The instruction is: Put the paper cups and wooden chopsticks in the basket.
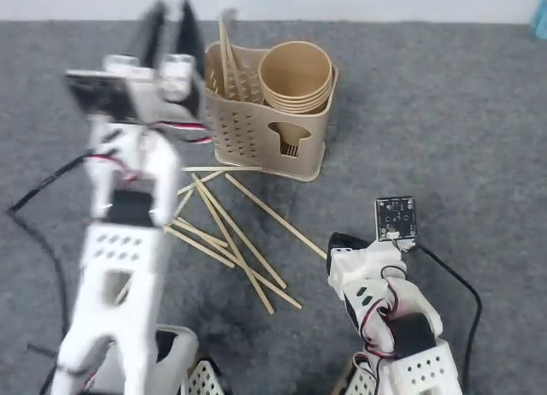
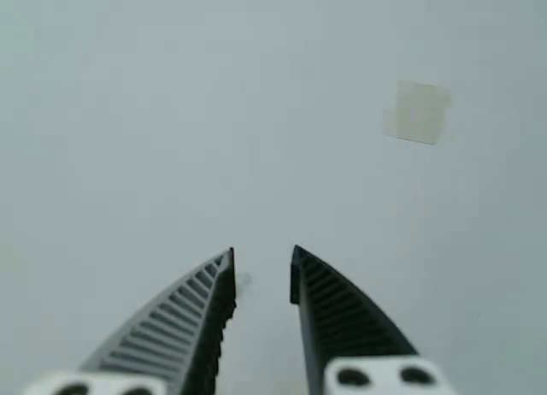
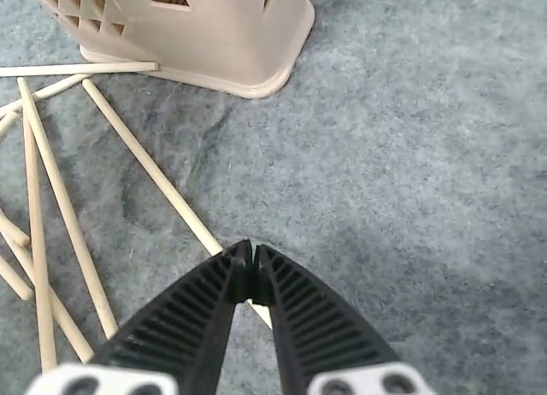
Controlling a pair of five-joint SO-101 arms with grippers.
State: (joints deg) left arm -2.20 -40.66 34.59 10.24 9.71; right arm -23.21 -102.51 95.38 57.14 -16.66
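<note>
**Ana:** Where do the paper cups (image 1: 295, 70) stand?

**Ben:** They are nested in one upright stack inside the basket (image 1: 256, 138), in the compartment on the right arm's side. The basket stands on the grey mat (image 1: 444, 113), towards the far side of the table.

**Ana:** And the chopsticks?

**Ben:** A few upright sticks (image 1: 227, 57) lean in the basket's other compartment, on the left arm's side. The loose chopsticks (image 1: 233, 244) lie flat and criss-crossed on the mat just in front of the basket, between the two arms. In the right wrist view one of them lies right against the basket's foot.

**Ana:** How does the left gripper (image 2: 262, 260) look?

**Ben:** It is raised on its arm, and the high view shows it just beside the basket's left side. Its fingers are parted by a narrow gap with nothing between them. They point at a pale wall (image 2: 171, 113) that bears a small square patch (image 2: 419, 113).

**Ana:** And the right gripper (image 3: 250, 251)?

**Ben:** It sits low over the mat, in front of the basket and well apart from it. Its fingertips are pressed together and hold nothing. The near end of one long chopstick (image 3: 149, 160) runs beneath them. Whether the tips touch that stick cannot be told.
</note>
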